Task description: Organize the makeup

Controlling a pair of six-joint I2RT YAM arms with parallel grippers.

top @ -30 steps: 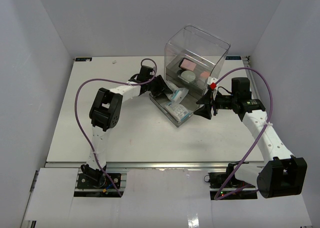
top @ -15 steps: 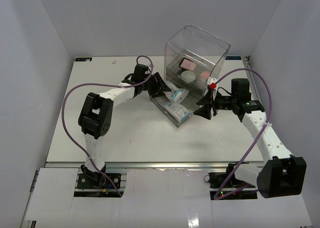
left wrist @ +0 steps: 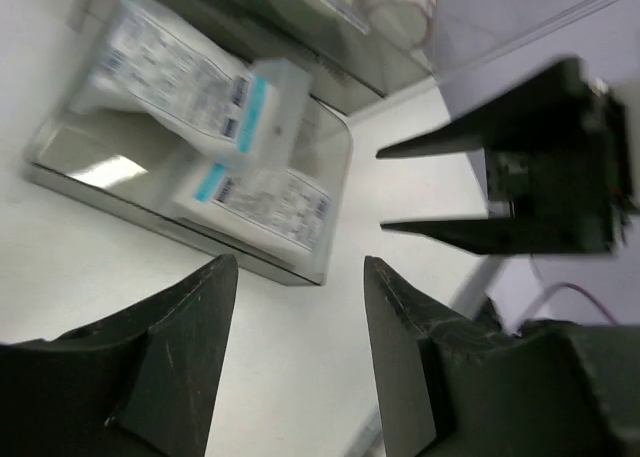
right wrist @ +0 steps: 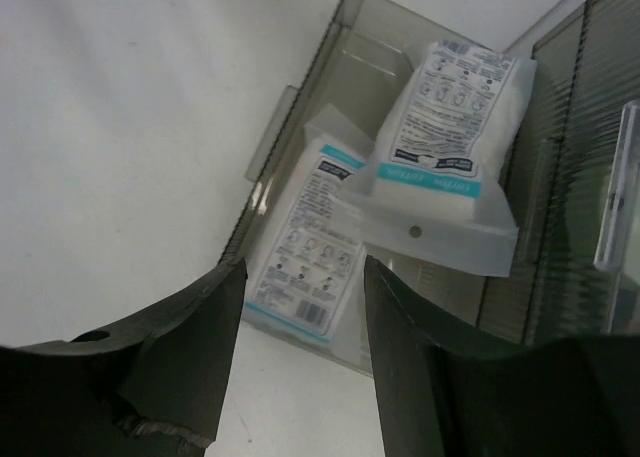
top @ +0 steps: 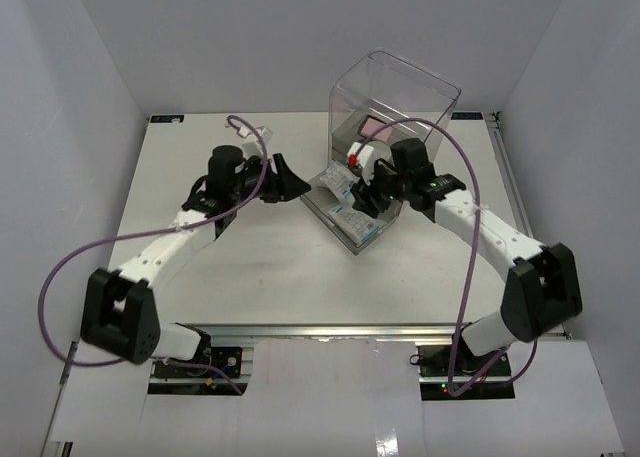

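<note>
Both empty, half-spread: left gripper (left wrist: 298, 277), right gripper (right wrist: 302, 272)

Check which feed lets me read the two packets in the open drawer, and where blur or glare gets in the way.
Left wrist: soft and smeared, the packets unreadable, a glare patch on the drawer floor. Right wrist: sharpest, packet print visible, little glare. Top external: evenly lit, packets too small, reflections on the clear box.
</note>
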